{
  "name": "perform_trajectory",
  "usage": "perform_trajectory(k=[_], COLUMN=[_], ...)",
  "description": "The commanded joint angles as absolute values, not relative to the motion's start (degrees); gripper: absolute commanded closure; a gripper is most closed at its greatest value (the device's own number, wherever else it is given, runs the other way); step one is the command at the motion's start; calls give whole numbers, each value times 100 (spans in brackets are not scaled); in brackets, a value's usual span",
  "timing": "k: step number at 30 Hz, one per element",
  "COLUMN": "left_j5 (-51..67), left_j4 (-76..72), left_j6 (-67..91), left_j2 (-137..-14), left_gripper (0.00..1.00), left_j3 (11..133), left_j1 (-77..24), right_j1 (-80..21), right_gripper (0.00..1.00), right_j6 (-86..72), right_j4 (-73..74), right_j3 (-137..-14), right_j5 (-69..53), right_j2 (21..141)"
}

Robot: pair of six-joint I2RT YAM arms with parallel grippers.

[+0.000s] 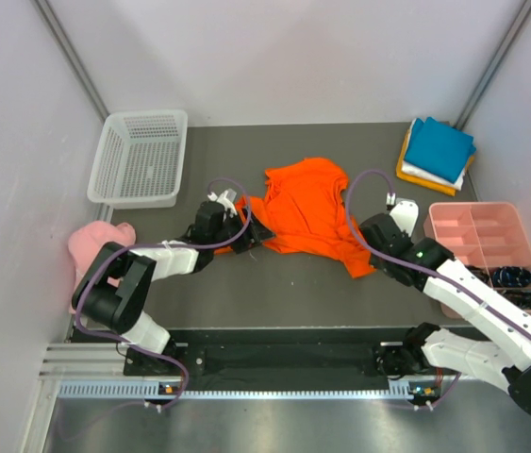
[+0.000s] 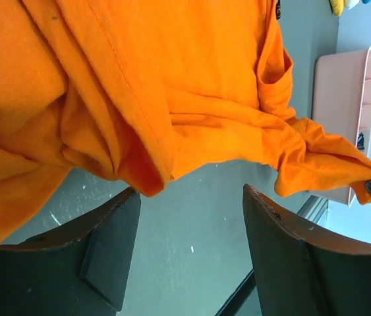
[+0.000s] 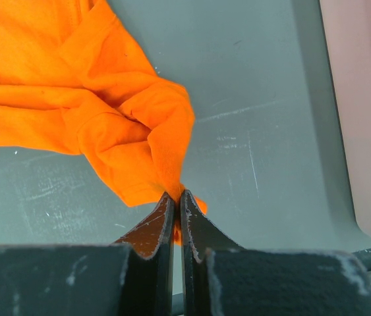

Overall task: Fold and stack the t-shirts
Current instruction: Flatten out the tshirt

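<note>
A bright orange t-shirt (image 1: 307,209) lies crumpled on the dark table, mid-back. My right gripper (image 1: 367,253) is shut on its near right corner (image 3: 165,164), the fabric pinched between the fingertips. My left gripper (image 1: 251,234) is open at the shirt's left edge (image 2: 132,118); the cloth hangs just over the left finger (image 2: 106,243), with nothing between the jaws. A folded stack with a teal blue shirt (image 1: 439,148) on top, white and amber yellow ones under it, sits at the back right.
A white mesh basket (image 1: 140,159) stands at the back left. A pale pink cap (image 1: 95,243) lies at the left edge. A pink divided tray (image 1: 485,247) sits on the right, also in the left wrist view (image 2: 343,112).
</note>
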State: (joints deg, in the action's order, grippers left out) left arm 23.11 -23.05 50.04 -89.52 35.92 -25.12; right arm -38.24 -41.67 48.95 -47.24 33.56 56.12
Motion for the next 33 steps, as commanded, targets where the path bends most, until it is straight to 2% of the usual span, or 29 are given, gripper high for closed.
perform_trajectory(k=[1,33], left_j5=[2294,2584], left_j4=[-2724,-3023], left_j6=[5054,5185], left_j2=[-9009,-9308], left_gripper=[32,35], left_j3=[3612,3788], left_j1=[-2443,-2206], right_j1=[-3876,-3867], right_gripper=[100,100], right_j6=[-4227,-4219], right_j4=[4851,4808], right_j3=[-4702,-4728], right_j5=[3524,3516], right_j2=[5546,5572])
